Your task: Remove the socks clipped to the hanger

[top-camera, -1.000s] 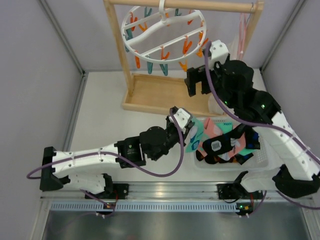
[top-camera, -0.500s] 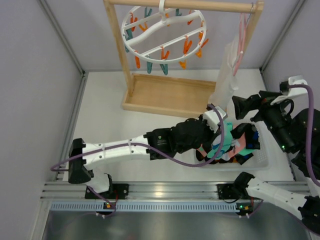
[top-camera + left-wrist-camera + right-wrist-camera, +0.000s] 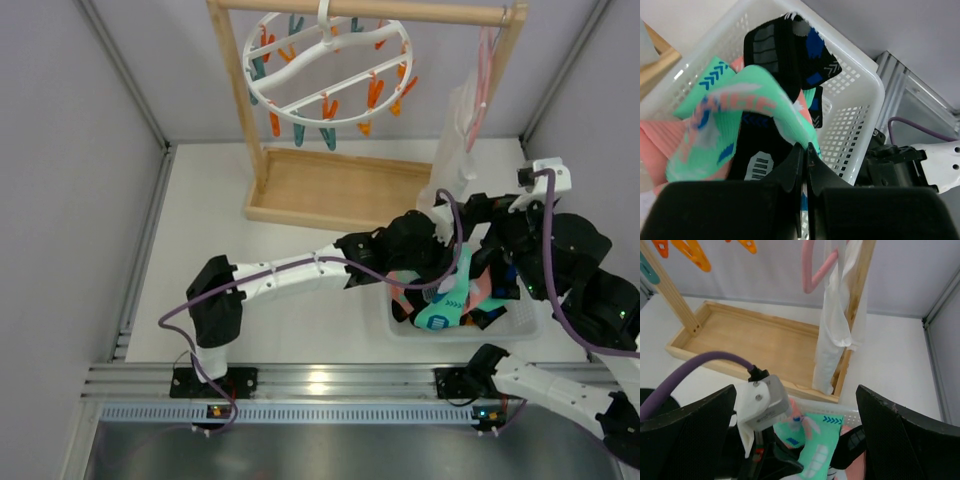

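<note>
The round white hanger hangs from the wooden rack with orange and teal pins; no sock shows on it. My left gripper reaches over the white basket and is shut on a teal-mint patterned sock. In the left wrist view the jaws pinch that sock above the basket, over a black sock and a pink sock. My right gripper is open and empty above the basket's far side. Its view shows the teal sock between its fingers.
The wooden rack base stands behind the basket. A long white garment on a thin pink hanger hangs at the rack's right post. Grey walls close in on left and right. The metal rail runs along the near edge.
My left arm has swung right, carrying the teal sock from beside the basket to over it. My right arm has moved right to above the basket.
</note>
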Robot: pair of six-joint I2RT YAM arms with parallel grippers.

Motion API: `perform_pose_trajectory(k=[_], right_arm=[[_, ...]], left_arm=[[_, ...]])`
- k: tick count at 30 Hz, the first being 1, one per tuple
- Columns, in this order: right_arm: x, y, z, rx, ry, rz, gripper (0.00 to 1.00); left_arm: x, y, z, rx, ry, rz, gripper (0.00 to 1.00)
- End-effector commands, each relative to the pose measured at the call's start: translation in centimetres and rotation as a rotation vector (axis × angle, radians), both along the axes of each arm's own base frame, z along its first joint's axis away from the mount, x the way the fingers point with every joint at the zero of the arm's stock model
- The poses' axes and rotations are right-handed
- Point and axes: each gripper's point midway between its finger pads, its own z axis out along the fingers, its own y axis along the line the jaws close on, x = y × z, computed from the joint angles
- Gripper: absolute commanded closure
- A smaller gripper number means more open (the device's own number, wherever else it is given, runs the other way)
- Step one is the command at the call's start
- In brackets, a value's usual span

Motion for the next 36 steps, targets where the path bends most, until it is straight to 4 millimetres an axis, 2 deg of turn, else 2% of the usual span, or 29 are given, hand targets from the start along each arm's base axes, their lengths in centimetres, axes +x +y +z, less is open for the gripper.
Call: perform_pose_trajectory(k=[1,3,8,12,15,16,18,19,22,23,26,28,31,32,33,34,35,36], right_arm=[[0.6,0.9,-1.2,-0.004,0.028,0.004,0.01],[0.7,1.0,-1.4,-0.004,0.029,0.003,0.01],[1.2,1.4,-2.2,-0.011,0.041,-0.003,0.01],[1.4,1.5,-2.9,-0.015,0.051,-0.005,0.01],[1.4,1.6,-3.0,-0.009,0.051,-0.006,0.01],[1.5,1.7,-3.1,-0.012,0.055,-0.001,0.0],[1.6,1.8,-3.1,-0.008,0.056,0.0,0.01],[1.6,2.0,-3.0,-0.004,0.057,0.006,0.01],[1.7,2.1,-3.0,-0.005,0.056,0.006,0.01],[1.7,2.1,-3.0,-0.006,0.057,0.006,0.0],[2.0,1.9,-3.4,-0.007,0.06,-0.011,0.01],[2.2,1.9,-3.7,-0.002,0.062,-0.021,0.0],[2.6,1.6,-4.0,0.008,0.056,-0.045,0.01],[2.7,1.2,-3.9,0.014,0.046,-0.059,0.01],[2.8,1.0,-3.9,0.016,0.044,-0.067,0.01],[2.9,1.0,-4.2,0.014,0.048,-0.07,0.01],[3.1,0.7,-4.4,0.01,0.055,-0.083,0.0],[3.2,0.6,-4.6,0.008,0.059,-0.083,0.01]], left_arm=[[2.0,-0.3,0.1,-0.067,0.168,0.003,1.0],[2.3,-0.2,-1.7,-0.039,0.193,0.015,1.0],[1.5,-0.2,-5.6,0.023,0.273,0.0,1.0],[1.0,1.0,-9.2,0.09,0.322,0.03,1.0],[0.8,1.7,-10.2,0.114,0.32,0.047,1.0],[0.7,2.0,-10.7,0.126,0.321,0.055,0.97],[1.0,2.3,-10.0,0.12,0.299,0.068,0.92],[1.0,2.6,-9.3,0.111,0.288,0.072,0.86],[1.8,3.3,-7.7,0.098,0.23,0.119,0.75],[1.9,3.7,-6.5,0.081,0.21,0.131,0.63],[2.7,5.0,-4.9,0.074,0.156,0.186,0.36],[3.5,5.9,-3.5,0.058,0.112,0.236,0.29],[4.2,7.6,-2.8,0.064,0.072,0.302,0.23],[4.3,8.4,-1.3,0.039,0.052,0.326,0.22],[4.6,9.5,-1.7,0.055,0.038,0.367,0.2],[4.8,10.9,-0.9,0.062,0.02,0.406,0.19],[6.1,12.7,-0.6,0.082,-0.025,0.506,0.17],[6.4,14.2,-1.2,0.114,-0.042,0.558,0.13]])
